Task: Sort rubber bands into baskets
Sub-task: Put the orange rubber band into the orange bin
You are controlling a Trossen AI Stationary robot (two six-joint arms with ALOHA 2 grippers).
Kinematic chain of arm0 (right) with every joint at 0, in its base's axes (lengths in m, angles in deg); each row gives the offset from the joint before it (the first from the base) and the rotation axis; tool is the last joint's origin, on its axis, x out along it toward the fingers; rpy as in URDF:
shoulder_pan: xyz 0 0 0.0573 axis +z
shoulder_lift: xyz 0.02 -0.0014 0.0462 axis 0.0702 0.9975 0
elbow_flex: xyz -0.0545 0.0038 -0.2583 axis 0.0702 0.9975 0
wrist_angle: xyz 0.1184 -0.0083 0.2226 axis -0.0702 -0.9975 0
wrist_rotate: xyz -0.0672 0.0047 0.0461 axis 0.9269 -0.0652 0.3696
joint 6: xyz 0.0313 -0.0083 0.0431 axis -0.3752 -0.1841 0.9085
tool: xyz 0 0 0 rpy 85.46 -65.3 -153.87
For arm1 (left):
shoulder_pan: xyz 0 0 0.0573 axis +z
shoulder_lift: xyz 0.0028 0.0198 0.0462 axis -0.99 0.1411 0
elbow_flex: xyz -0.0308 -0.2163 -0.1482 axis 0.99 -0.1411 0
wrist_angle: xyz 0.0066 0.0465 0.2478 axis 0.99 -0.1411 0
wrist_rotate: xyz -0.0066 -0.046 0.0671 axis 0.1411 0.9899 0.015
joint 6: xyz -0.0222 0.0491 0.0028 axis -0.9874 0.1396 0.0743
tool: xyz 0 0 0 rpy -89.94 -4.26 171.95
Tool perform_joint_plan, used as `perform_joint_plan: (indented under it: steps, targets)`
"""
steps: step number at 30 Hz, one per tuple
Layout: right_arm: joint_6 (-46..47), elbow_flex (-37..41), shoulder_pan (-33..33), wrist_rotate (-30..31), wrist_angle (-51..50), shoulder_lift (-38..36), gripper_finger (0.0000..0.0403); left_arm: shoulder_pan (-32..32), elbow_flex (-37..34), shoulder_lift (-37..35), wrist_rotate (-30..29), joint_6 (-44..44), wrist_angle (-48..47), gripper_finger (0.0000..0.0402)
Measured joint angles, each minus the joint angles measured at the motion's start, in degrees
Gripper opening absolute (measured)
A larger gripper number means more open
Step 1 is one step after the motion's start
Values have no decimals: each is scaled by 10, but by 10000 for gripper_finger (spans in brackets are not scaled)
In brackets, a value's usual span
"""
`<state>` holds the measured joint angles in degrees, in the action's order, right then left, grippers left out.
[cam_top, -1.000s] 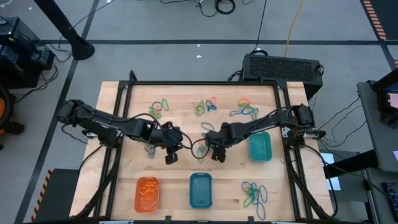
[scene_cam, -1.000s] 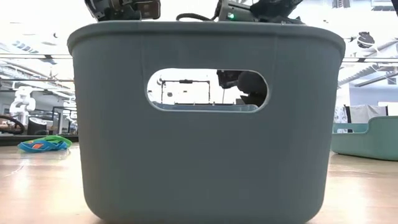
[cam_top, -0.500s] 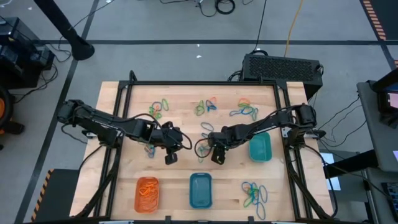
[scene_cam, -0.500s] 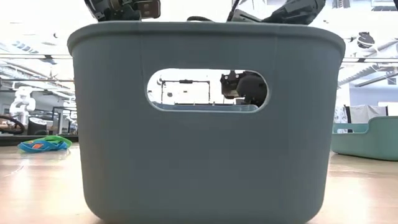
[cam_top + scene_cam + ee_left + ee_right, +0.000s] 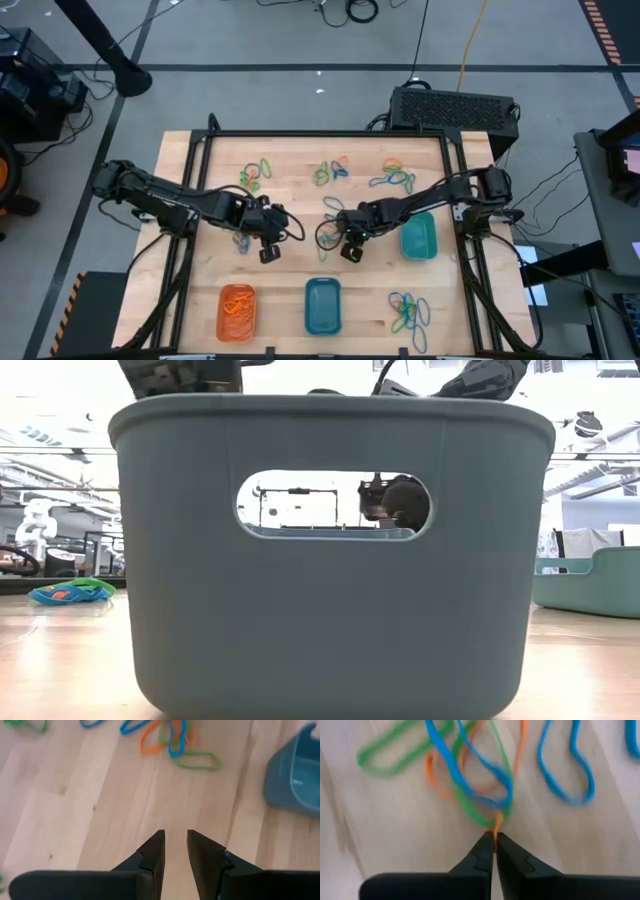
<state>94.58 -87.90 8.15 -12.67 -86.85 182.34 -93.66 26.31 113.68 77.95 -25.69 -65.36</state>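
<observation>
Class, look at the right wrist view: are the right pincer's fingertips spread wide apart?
No, the right pincer is pinched shut on an orange rubber band in a tangle of bands.

floor (image 5: pixel 250 40): grey from my feed, cables all over | black vented box (image 5: pixel 455 108): past table's far edge | room: bright ceiling lights

2 baskets (image 5: pixel 322 305) along the table's (image 5: pixel 300 270) front (band piles (image 5: pixel 330 172) behind)
</observation>
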Motion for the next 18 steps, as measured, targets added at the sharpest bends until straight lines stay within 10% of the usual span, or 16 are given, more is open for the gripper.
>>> perform_joint_plan:
  steps: [18]
  targets:
    - [15,1,1,22,68,-234,1,-20,0,-66,75,29,265,88]
